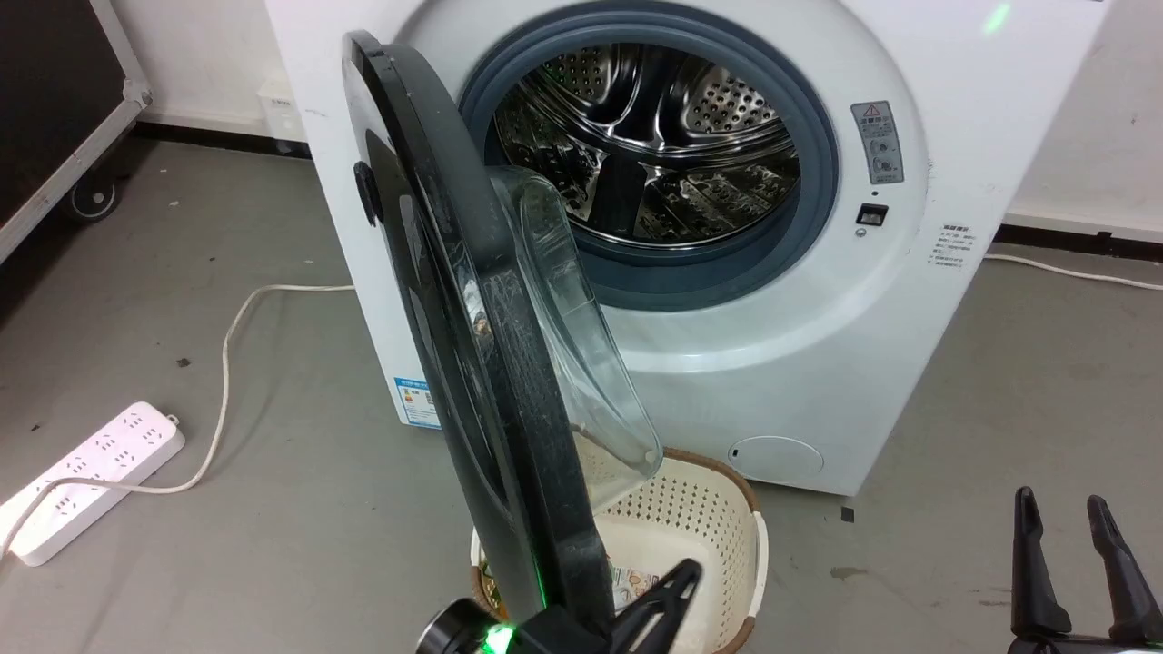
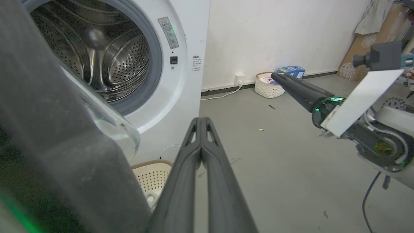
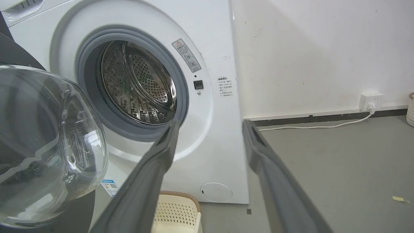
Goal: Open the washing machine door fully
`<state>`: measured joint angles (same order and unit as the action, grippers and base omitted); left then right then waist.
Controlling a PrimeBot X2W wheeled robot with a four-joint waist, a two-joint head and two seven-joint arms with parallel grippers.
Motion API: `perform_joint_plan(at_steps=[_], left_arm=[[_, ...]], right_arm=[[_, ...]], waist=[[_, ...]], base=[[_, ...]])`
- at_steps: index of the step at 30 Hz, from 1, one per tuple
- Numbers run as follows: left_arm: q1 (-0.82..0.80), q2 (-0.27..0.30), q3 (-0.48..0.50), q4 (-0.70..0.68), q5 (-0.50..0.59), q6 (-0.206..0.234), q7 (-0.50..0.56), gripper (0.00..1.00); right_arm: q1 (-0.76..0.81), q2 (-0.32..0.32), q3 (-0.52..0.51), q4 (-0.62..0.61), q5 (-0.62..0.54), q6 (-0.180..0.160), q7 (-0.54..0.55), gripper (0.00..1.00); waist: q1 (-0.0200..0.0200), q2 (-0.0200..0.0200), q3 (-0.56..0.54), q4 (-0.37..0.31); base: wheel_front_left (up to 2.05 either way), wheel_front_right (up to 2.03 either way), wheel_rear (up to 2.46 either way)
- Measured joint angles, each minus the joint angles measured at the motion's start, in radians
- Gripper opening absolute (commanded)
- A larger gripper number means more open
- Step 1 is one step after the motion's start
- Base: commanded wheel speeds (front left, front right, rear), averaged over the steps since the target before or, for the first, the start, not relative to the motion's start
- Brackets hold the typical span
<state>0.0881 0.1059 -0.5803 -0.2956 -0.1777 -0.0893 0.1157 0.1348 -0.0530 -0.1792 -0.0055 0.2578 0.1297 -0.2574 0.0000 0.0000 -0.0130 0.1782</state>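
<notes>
The washing machine door (image 1: pixel 472 345) stands open, edge-on to the head camera, about square to the machine's front and hinged on the opening's left side. Its near rim hangs over one pale laundry basket (image 1: pixel 718 509). The left gripper (image 2: pixel 201 120) sits just beside that rim on the glass-bowl (image 1: pixel 581 345) side, jaws clenched on nothing. I cannot tell whether it touches the door. The right gripper (image 1: pixel 1060 500) hovers well apart at lower right, jaws released and empty.

Bare grey floor lies open on the door's outer side, where one white power strip (image 1: pixel 91 477) and its cable lie. Behind stands one washing machine (image 1: pixel 800 363), its grey ring (image 1: pixel 818 182) and steel drum (image 1: pixel 654 136) uncovered. By the far wall is a second basket (image 2: pixel 266 87) with one blue box (image 2: pixel 291 70).
</notes>
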Motion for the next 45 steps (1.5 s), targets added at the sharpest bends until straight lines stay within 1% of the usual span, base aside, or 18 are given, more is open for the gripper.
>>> perform_joint_plan(at_steps=[4, 6, 9, 13, 21, 27, 30, 32, 39, 45], left_arm=[[0.000, 0.009, 0.013, 0.044, 0.023, 0.021, 0.007, 0.00], [0.000, 0.005, 0.019, 0.050, 0.021, 0.034, 0.008, 0.00], [0.000, 0.004, 0.025, 0.059, 0.018, 0.044, 0.009, 0.00], [0.000, 0.005, 0.024, 0.069, 0.016, 0.045, 0.011, 0.00], [0.003, 0.019, 0.021, 0.073, 0.007, 0.043, 0.017, 0.00], [0.016, 0.033, 0.030, 0.069, -0.001, 0.057, 0.027, 0.00], [0.027, 0.038, 0.050, 0.056, -0.001, 0.077, 0.027, 0.00], [0.037, 0.042, 0.069, 0.044, -0.001, 0.095, 0.016, 0.00], [0.042, 0.050, 0.149, 0.025, -0.008, 0.153, -0.033, 0.00], [0.044, 0.069, 0.258, 0.022, -0.038, 0.201, -0.082, 0.00]], right_arm=[[0.000, 0.000, 0.002, 0.002, 0.007, 0.000, 0.000, 1.00], [0.000, 0.000, 0.001, 0.003, 0.007, 0.000, 0.000, 1.00], [0.000, 0.000, -0.003, 0.003, 0.007, 0.000, 0.000, 1.00], [0.000, 0.000, 0.002, 0.002, 0.008, 0.000, 0.000, 1.00], [0.001, 0.001, 0.009, 0.006, 0.015, 0.000, 0.000, 1.00], [0.001, 0.001, 0.021, 0.018, 0.016, 0.000, 0.000, 1.00], [-0.002, 0.002, 0.045, 0.022, 0.014, 0.000, 0.000, 1.00], [-0.013, 0.002, 0.062, 0.028, 0.009, 0.000, 0.000, 1.00], [-0.075, 0.002, 0.102, 0.049, -0.015, 0.000, 0.000, 1.00], [-0.091, 0.002, 0.113, 0.057, -0.044, 0.000, 0.000, 1.00]], waist=[[0.0000, 0.0000, 0.005, 0.007], [0.0000, 0.0000, 0.007, 0.016], [0.0000, 0.0000, 0.008, 0.035], [-0.0001, 0.0000, 0.006, 0.070], [-0.0001, 0.0000, -0.001, 0.178], [0.0000, 0.0000, -0.008, 0.275], [-0.0001, -0.0001, -0.008, 0.318], [-0.0001, 0.0000, 0.000, 0.333], [0.0001, -0.0001, 0.042, 0.353], [0.0000, 0.0000, 0.073, 0.359]], base=[[0.00, 0.00, 0.00], [0.00, 0.00, 0.00], [0.00, 0.00, 0.00], [0.00, 0.00, 0.00], [0.00, 0.00, 0.00], [0.00, 0.00, 0.00], [0.00, 0.00, 0.00], [0.00, 0.00, 0.00], [0.00, 0.00, 0.00], [0.00, 0.00, 0.00]])
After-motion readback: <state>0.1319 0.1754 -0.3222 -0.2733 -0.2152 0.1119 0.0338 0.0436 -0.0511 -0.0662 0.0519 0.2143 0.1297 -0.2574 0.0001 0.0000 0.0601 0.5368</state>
